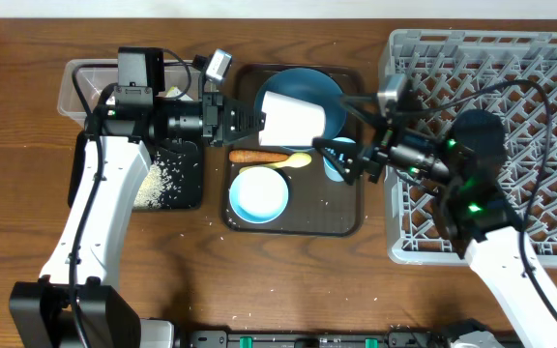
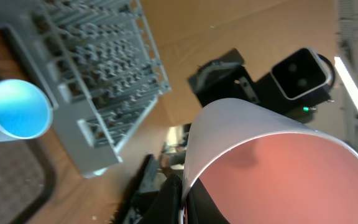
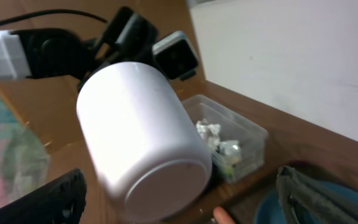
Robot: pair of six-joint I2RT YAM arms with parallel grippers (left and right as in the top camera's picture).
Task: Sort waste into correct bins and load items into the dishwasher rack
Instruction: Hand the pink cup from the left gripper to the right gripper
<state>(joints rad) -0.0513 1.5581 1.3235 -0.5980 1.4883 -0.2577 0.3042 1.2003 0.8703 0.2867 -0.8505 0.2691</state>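
Reaching sideways, the left pincer (image 1: 257, 124) clamps the pink cup (image 1: 293, 118); right pincer (image 1: 339, 161) gapes apart.

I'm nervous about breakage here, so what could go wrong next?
The left tool holds the pink cup sideways above the blue plate; a slip could drop it onto the plate. The open right tool sits right by the pink cup and could knock it while reaching.

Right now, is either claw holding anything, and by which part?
The left claw holds the pink cup by its rim, tipped sideways; the right claw is open, holding nothing.
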